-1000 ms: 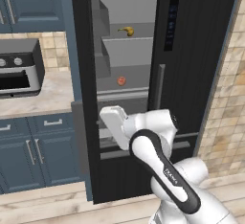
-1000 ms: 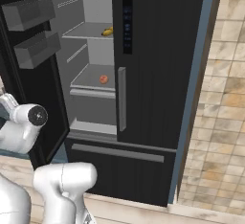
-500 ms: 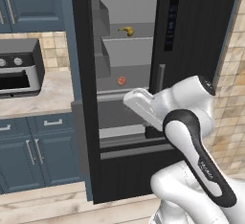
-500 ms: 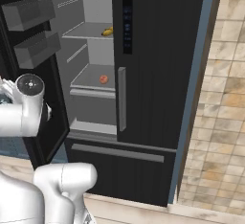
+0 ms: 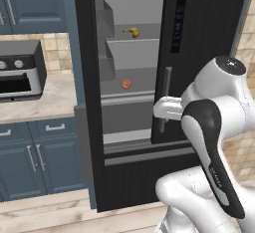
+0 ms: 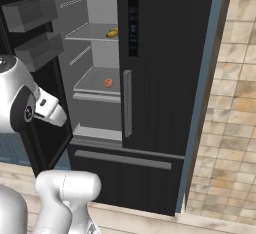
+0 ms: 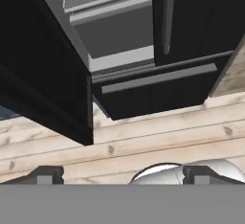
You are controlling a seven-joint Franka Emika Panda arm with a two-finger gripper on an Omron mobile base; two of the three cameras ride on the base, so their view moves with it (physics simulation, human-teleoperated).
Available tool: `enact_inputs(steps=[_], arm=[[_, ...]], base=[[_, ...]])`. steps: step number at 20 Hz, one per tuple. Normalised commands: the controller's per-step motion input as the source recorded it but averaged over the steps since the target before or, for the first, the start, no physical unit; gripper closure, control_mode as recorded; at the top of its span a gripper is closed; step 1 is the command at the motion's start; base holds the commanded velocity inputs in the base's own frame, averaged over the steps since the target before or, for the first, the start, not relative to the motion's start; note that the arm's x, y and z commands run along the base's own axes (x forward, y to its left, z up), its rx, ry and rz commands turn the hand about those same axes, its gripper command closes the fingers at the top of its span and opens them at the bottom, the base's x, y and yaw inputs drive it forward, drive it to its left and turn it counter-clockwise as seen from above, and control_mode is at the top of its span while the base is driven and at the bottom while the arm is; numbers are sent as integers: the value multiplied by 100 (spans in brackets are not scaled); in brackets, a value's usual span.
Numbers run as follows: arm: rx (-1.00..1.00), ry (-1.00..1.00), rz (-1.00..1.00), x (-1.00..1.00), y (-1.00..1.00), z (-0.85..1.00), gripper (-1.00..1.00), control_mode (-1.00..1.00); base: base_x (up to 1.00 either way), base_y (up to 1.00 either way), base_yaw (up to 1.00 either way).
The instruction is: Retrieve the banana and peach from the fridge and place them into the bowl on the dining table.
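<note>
My gripper (image 7: 122,173) hangs with jaws wide apart and empty in front of the fridge (image 6: 165,78), left door open, banana (image 5: 131,32) on the upper shelf, peach (image 5: 126,83) on the shelf below, both untouched.

Flat, even rendered light fills all views, with no visible source and no glare. The fridge (image 5: 134,102) interior reads pale grey and bright against its near-black doors. Shadows are faint. Edges look soft and coarsely pixelated, without lens distortion.
</note>
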Motion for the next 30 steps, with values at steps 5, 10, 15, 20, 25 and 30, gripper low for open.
enact_inputs(steps=[5,10,15,20,25,30], arm=[[-11,0,0,-3,-97,1,-100,-100],[0,-9,5,1,-34,0,-100,-100],[-10,-28,5,13,-12,0,-100,-100],[-5,-9,0,32,-34,0,-100,-100],[0,4,0,50,-28,1,-100,-100],[0,2,0,61,0,-1,-100,-100]], base=[[0,0,0],[0,0,0],[0,0,0],[0,0,0],[0,0,0],[0,0,0]])
